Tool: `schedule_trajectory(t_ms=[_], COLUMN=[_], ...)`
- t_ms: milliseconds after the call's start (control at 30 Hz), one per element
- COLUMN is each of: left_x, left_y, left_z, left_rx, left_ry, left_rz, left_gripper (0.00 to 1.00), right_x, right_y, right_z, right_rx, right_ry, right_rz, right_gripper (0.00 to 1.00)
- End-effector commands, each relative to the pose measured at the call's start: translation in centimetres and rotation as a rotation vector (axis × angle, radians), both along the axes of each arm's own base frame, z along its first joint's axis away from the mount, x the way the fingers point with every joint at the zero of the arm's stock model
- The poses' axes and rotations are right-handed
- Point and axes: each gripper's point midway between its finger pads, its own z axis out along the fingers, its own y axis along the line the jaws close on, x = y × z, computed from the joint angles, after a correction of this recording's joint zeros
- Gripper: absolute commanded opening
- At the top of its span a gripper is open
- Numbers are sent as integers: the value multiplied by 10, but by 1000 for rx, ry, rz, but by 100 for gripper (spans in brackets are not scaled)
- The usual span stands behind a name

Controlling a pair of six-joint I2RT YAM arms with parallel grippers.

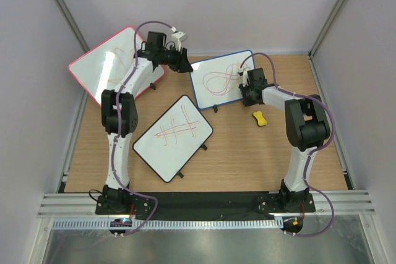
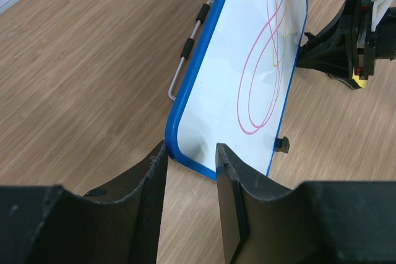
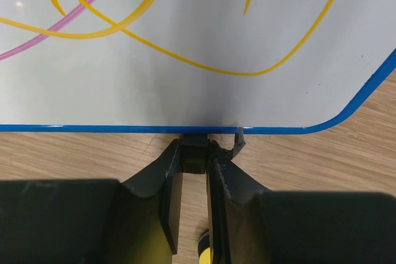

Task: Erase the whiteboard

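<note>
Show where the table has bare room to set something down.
Free: wood between the black-framed board and the right arm, nearer than the yellow object; also left of the left arm. Crowded: the back, where the pink-framed board and the whiteboard sit.

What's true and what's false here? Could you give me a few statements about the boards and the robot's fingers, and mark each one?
1. The blue-framed whiteboard is wiped clean. False: purple and yellow loops are on it.
2. The right fingers pinch a small black foot at that board's edge. True.
3. The yellow eraser is held in the fingers. False: it lies on the table with nothing holding it.
4. Three boards are in view. True: there is also a pink-framed board and a black-framed board.
</note>
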Motion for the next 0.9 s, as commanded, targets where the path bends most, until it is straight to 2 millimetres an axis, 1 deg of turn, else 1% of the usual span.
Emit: schedule_trajectory(t_ms=[0, 133, 167, 300, 400, 433, 467, 500, 600, 633, 667, 700, 733, 800, 833, 867], left_x=[0, 4, 6, 10, 10, 10, 9, 9, 8, 8, 8, 7, 7, 6, 6, 5], left_y=[-8, -8, -7, -7, -7, -7, -8, -7, -4, -3, -1, 0, 1, 3, 5, 5], left_z=[7, 5, 7, 4, 5, 4, 8, 6, 9, 7, 7, 9, 9, 12, 10, 11], left_rx=[-21, -14, -13, -18, -22, -24, -25, -22, -13, -6, -2, 5, 9, 16, 19, 22], left_ry=[-39, -53, -63, -62, -67, -65, -76, -73, -92, -92, -100, -109, -110, -120, -119, -121], left_rz=[-66, -70, -68, -70, -75, -76, -82, -82, -86, -84, -85, -86, -85, -85, -84, -85], left_gripper=[38, 37, 37, 29, 16, 9, 5, 1, 0, 0, 0, 0, 0, 0, 0, 0], right_x=[-25, -24, -25, -25, -26, -26, -26, -25, -25, -25, -24, -25, -22, -20, -18, -17], right_y=[16, 15, 15, 15, 15, 15, 15, 14, 13, 14, 14, 14, 14, 14, 15, 13], right_z=[-29, -29, -29, -30, -30, -30, -29, -28, -24, -18, -13, -11, 2, 15, 28, 36], right_rx=[27, 25, 24, 26, 25, 25, 25, 22, 25, 31, 35, 44, 54, 67, 79, 83], right_ry=[125, 122, 125, 125, 128, 127, 128, 124, 121, 111, 101, 99, 69, 43, 17, 0], right_rz=[58, 57, 55, 58, 56, 58, 55, 50, 37, 33, 28, 11, 3, -19, -33, -45], right_gripper=[1, 1, 1, 1, 1, 1, 2, 15, 40, 52, 57, 60, 66, 71, 77, 78])
